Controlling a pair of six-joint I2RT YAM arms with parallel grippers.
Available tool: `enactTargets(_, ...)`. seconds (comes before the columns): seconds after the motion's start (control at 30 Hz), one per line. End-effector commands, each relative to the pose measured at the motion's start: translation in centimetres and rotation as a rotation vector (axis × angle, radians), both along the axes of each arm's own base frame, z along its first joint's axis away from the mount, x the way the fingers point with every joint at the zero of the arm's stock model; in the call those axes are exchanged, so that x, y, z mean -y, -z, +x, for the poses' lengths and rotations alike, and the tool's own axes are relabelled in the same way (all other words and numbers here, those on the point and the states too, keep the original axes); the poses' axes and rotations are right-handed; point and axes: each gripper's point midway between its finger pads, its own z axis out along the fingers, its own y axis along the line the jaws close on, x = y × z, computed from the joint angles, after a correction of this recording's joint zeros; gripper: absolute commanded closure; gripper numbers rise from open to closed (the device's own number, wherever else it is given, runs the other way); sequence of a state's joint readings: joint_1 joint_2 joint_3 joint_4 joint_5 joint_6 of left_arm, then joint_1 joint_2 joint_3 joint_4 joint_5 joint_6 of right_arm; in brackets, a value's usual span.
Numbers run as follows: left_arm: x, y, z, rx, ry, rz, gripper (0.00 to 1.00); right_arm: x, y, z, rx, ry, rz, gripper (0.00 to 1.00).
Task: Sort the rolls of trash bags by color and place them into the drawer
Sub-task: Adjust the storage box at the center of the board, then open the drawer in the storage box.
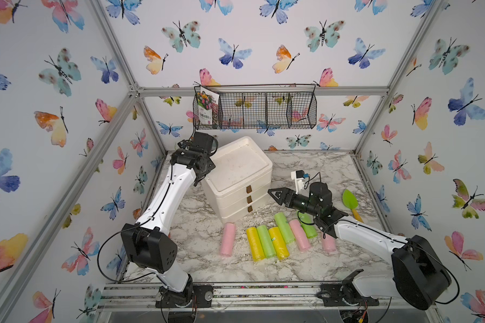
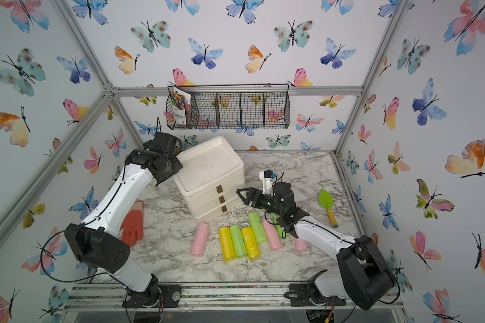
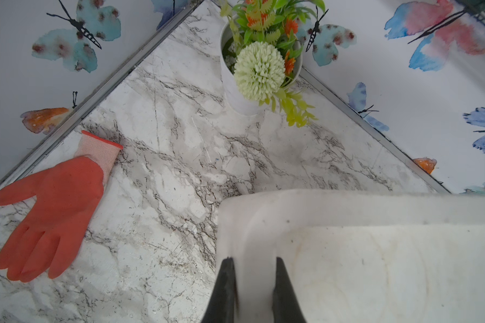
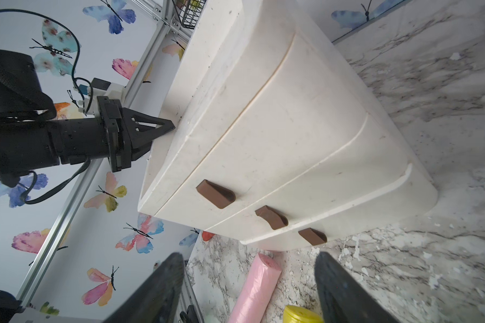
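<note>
Top views, right hand: in both top views the right gripper hangs with its fingers spread and empty, tips near the front of the drawer unit, whose three drawers are closed.
Top views, rolls: all eight rolls of trash bags lie on the marble table, below and behind that gripper. Some are under its wrist, and one pink roll lies apart from the others.
Top views, left hand: its own wrist hides its fingers at the unit's far corner.
Left wrist view: the left gripper pinches the raised rim of the unit's top. An orange glove lies off to one side, and a flower pot stands beyond the fingertips.
Right wrist view: the fingers are wide apart with nothing between them. Brown handles are ahead of the tips, and a pink and a yellow roll end lie untouched on the table beneath the gap.
</note>
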State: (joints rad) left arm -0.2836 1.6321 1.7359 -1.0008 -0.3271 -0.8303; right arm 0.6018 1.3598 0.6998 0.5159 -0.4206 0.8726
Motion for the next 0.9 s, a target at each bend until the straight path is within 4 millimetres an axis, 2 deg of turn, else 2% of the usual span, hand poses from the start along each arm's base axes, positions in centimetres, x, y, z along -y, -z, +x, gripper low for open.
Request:
enactTargets(0.0,3.7,-0.7,2.6,0.099,-0.008,-0.243,1.0,-0.9,-2.0,0.6,0.073,0.021,0.054,0.23)
enactTargets(0.23,4.3,-0.3,3.0,0.096,0.009,-0.271,1.0,-3.0,-0.6,0.8,0.119,-0.012,0.035,0.26)
enactTargets(0.37,4.6,-0.2,3.1,0.099,0.017,-0.282,1.0,-4.2,-0.4,0.5,0.159,-0.034,0.055,0.26)
enactTargets(0.73,4.8,0.2,2.8,0.094,0.027,-0.291,1.0,-6.7,-0.7,1.5,0.175,-0.05,0.072,0.31)
enactTargets(0.87,4.8,0.3,2.7,0.097,0.027,-0.298,1.0,-7.5,-0.1,1.9,0.157,-0.056,0.07,0.33)
